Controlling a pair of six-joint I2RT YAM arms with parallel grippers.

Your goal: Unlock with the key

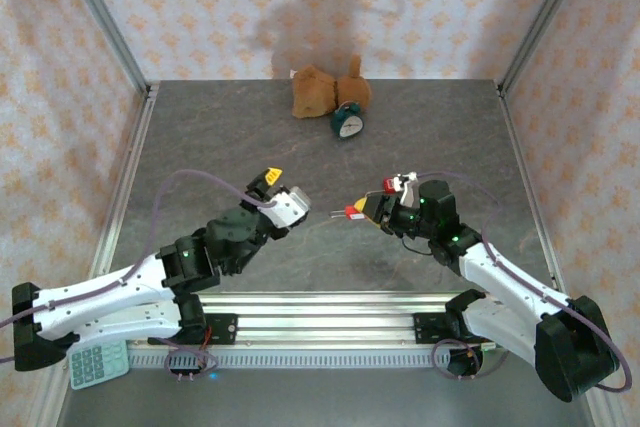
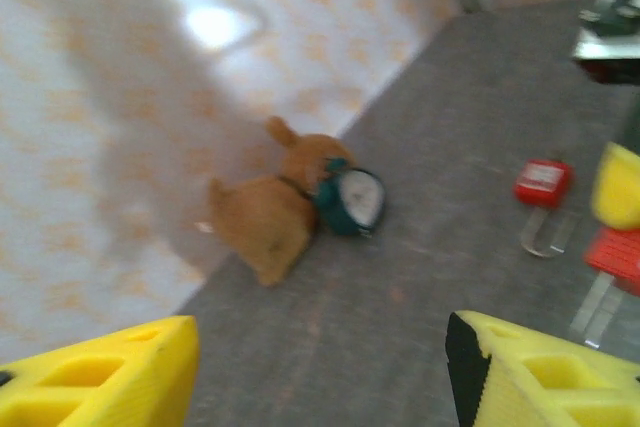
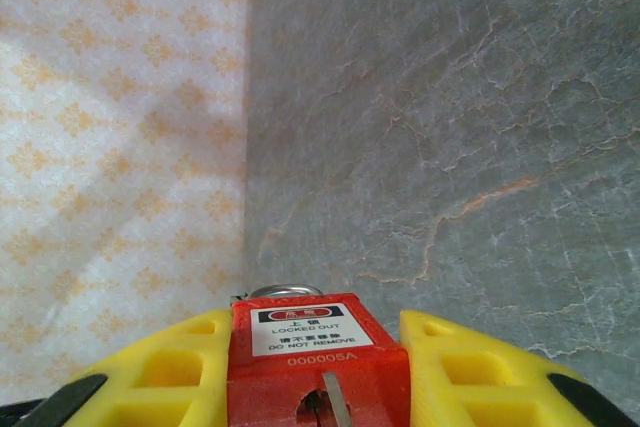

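So the red padlock (image 3: pixel 318 347) is clamped in the right gripper (image 3: pixel 318 332), squeezed between its two yellow fingers (image 3: pixel 170 372). It's up in the air over the middle of the table (image 1: pixel 200 137), not resting on it. The white label faces the wrist camera and reads LOCKED OUT, DO NOT REMOVE, and the metal loop pokes out the far end. There's a thin silvery sliver at the near end of the lock, but honestly I can't tell whether that's the key.

From overhead, the padlock (image 1: pixel 352 211) sticks out of the right gripper (image 1: pixel 365 209) toward the left gripper (image 1: pixel 280 192), with a clear gap between them. The left gripper (image 2: pixel 320 347) is spread wide with nothing in it, just bare table between its yellow fingers (image 2: pixel 110 377).

Just beside the right gripper there's a second red thing (image 1: pixel 388 185) with a metal loop on it (image 2: pixel 543 182). It's another padlock.

Further back, against the patterned wall, a brown plush toy (image 1: pixel 318 92) sits with a small teal alarm clock (image 1: pixel 347 123) touching it. A pale green calculator (image 1: pixel 98 362) lies at the near left corner by the left arm's base.
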